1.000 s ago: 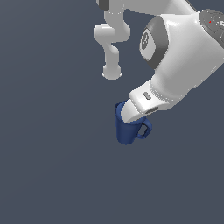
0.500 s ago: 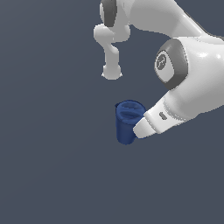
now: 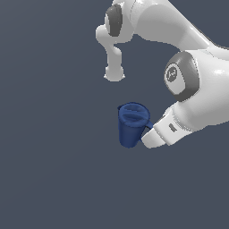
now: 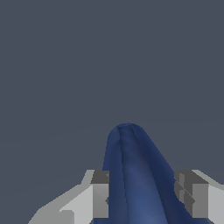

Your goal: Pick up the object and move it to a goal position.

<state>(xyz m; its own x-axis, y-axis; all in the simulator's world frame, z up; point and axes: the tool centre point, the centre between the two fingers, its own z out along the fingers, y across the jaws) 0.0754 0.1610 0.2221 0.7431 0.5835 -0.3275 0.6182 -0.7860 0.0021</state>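
The object [image 3: 132, 124], a dark blue tapered mug, shows its open rim in the exterior view, its handle side against the white hand of the arm. In the wrist view the object [image 4: 131, 175] fills the gap between the two grey fingers [image 4: 99, 194], which sit close on either side of it. My gripper [image 4: 146, 194] is open around the object. In the exterior view the fingertips are hidden behind the hand and the mug.
The white arm [image 3: 197, 89] arches over from the exterior view's top and right. Its base link [image 3: 114, 74] stands behind the mug. A plain dark grey surface [image 3: 53, 170] lies all around.
The arm's wrist has swung round to the exterior view's right. The mug has come into fuller view, so its open rim now shows, while staying at about the same spot.
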